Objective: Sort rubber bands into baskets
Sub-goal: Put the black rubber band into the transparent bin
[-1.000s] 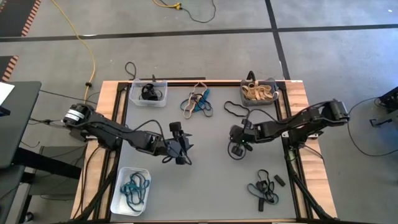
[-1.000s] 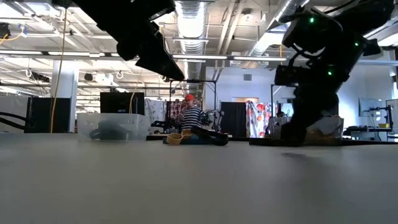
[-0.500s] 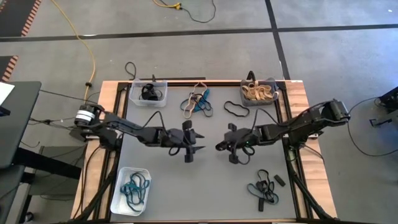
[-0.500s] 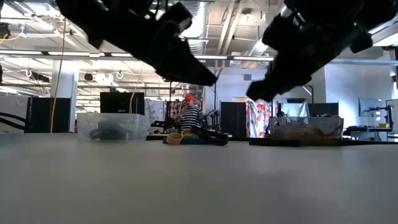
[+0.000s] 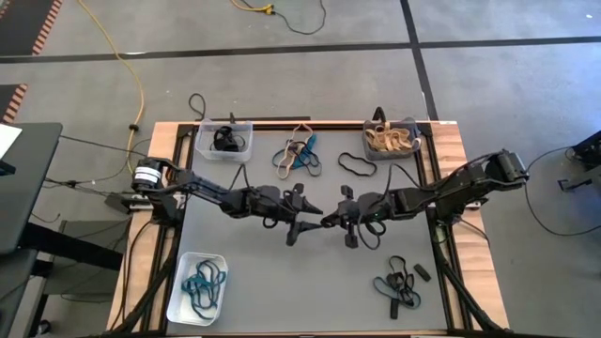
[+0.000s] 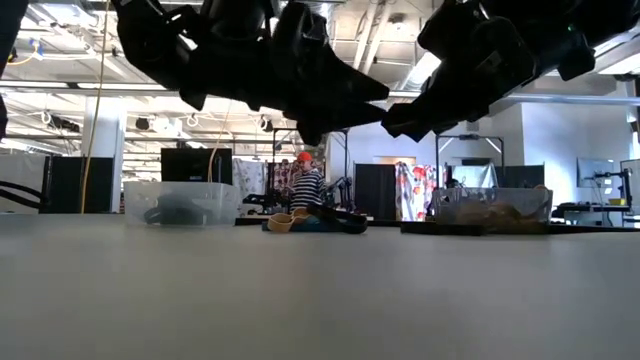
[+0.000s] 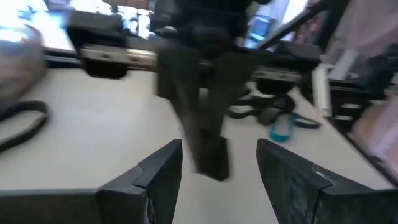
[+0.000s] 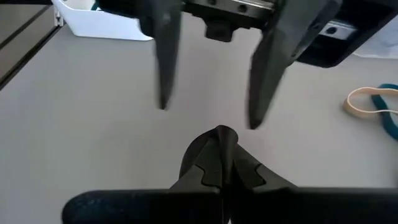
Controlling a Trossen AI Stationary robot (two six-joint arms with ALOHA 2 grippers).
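At worktop [image 5: 235, 282] centre, left hand [image 5: 310, 214], fingers half open, and right hand [image 5: 329, 221], pinched empty, are converging tip to tip. Loose rubber bands [image 5: 299, 156] at 12 o'clock are sitting unsorted, so likely a handover, no pick.

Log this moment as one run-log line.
left gripper: open, mid-table, empty | right gripper: shut, facing it tip to tip | loose rubber bands: unsorted

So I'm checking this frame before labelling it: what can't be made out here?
- White basket: cut off by the right wrist picture's edge.
- Contents of the dark grey basket: only a tan heap in the low view.
- Left wrist view: motion blur smears the right gripper ahead of the open left gripper.
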